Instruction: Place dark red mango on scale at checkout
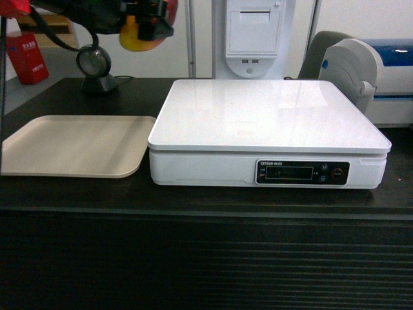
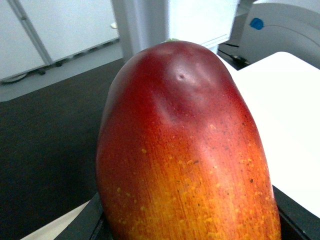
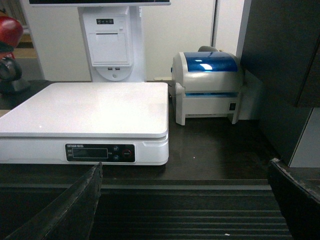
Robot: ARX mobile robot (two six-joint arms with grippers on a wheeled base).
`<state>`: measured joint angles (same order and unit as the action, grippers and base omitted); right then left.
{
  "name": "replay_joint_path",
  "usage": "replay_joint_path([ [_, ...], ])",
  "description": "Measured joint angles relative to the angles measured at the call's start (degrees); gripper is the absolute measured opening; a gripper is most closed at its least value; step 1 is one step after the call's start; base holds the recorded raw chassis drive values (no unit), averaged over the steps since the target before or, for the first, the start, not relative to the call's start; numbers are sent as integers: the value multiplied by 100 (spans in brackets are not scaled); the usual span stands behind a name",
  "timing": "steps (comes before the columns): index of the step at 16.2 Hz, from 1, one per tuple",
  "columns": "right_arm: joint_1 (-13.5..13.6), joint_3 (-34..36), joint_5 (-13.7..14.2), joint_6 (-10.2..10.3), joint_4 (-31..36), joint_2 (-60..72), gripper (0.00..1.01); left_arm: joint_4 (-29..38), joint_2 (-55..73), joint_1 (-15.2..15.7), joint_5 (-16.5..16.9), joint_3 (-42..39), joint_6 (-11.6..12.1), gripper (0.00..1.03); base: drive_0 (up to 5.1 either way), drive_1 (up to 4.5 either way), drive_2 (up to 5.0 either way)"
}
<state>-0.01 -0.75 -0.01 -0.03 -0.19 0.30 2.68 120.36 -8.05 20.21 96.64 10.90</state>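
1. Red and orange skin fills the left wrist view: the dark red mango hides almost all of the left pincer, of which only black edges show at the bottom corners. In the head view the left pincer is cut off by the top edge.
2. Left pincer is clamped on the dark red mango, holding it in the air above the back left of the checkout bench, apart from the scale and to its left.
3. Right pincer stands apart, its two black fingers wide at the lower corners of its wrist view, low before the ribbed front of the checkout and holding nothing; it does not appear in the head view.
4. On the bench a beige tray lies just left of the scale. A black round stand sits behind the tray, beneath the mango. A white and blue printer stands right of the scale, and a white terminal rises behind it.
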Motion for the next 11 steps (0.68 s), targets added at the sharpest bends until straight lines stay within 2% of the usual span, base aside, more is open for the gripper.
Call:
replay_joint_path([
  [2,0,0,0,0,0,0,98,-188,116,-345,9,306,-74,61,0,0,0],
  [6,0,0,0,0,0,-2,98,-310,129,-986,-22,393,-195,61,0,0,0],
  [9,0,0,0,0,0,-2,98,-380,232,-1528,-138,385,-450,61,0,0,0],
  [11,0,0,0,0,-2,0,98,-431,319,-1738,-291,374,-608,61,0,0,0],
])
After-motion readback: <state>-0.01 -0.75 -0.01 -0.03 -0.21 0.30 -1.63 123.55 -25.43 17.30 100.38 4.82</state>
